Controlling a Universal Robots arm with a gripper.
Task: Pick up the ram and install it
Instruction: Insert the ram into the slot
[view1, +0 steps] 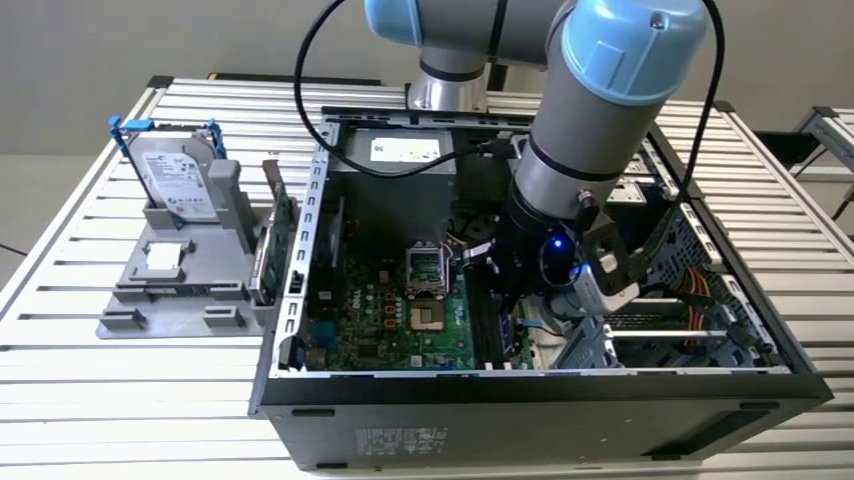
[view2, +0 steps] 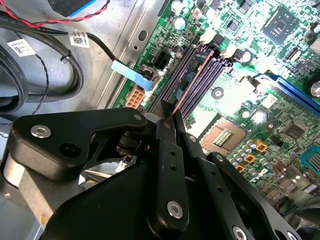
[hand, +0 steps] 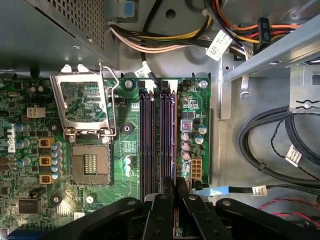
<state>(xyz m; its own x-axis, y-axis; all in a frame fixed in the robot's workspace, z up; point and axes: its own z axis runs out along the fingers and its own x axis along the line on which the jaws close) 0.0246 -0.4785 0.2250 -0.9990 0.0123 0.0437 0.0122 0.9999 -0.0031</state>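
Note:
The ram (view2: 193, 84) shows edge-on as a thin dark strip running between my fingertips along the purple memory slots (view2: 212, 75) of the green motherboard. My gripper (view2: 167, 124) is shut on its middle. In the first wrist view the ram (hand: 175, 145) lines up with the slot nearest the board's edge, between my gripper's (hand: 174, 200) black fingers (hand: 160, 212). Whether it is seated in the slot I cannot tell. In the exterior view my gripper (view1: 497, 300) is down inside the open computer case (view1: 534, 385), over the motherboard (view1: 387, 325).
The CPU socket (hand: 90, 162) with its raised metal frame lies beside the slots. Cable bundles (hand: 270, 145) and a drive cage (view1: 667, 330) crowd the other side. On the exterior view's left, a grey stand (view1: 174, 290) holds a silver hard drive (view1: 174, 175) and a green card (view1: 267, 255).

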